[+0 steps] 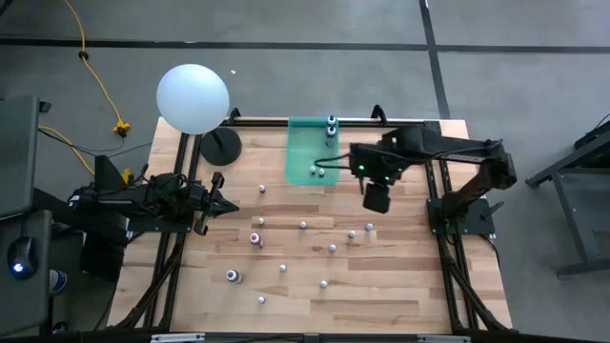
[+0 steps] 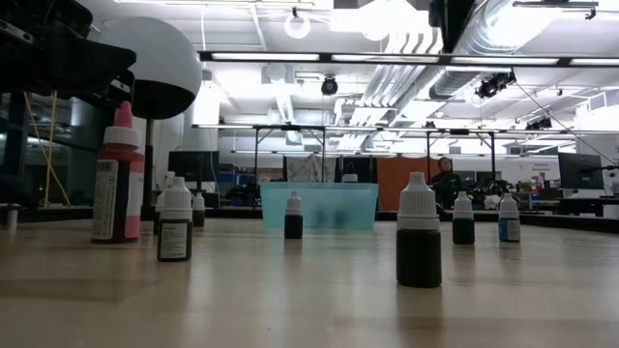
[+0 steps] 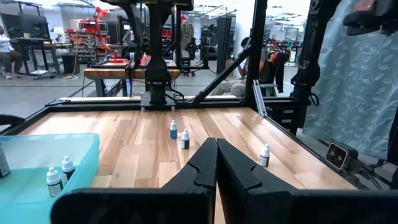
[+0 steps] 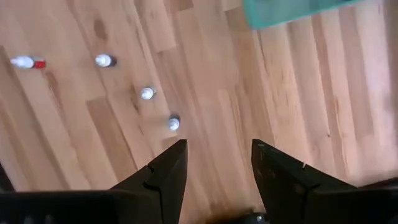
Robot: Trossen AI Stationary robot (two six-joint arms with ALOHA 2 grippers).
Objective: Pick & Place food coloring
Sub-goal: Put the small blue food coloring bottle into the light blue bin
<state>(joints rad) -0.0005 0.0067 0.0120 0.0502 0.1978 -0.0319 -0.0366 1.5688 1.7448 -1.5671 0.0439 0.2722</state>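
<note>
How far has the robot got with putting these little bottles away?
Early on. A few bottles already sit in the teal tray. Nothing is in hand: the right gripper hangs open and empty over the table just beside the tray, and the left gripper waits shut at the left side. A dozen or so bottles, such as this one, are still scattered on the wood.

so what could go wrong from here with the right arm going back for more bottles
The right gripper hangs open and empty just off the teal bin, above bare table. Coming down on the bottles nearest it, which stand close together, one finger might tip the neighbour. Tall, narrow bottles such as the pink-capped one could topple if nudged. The left gripper is shut and waits at the table's left.
</note>
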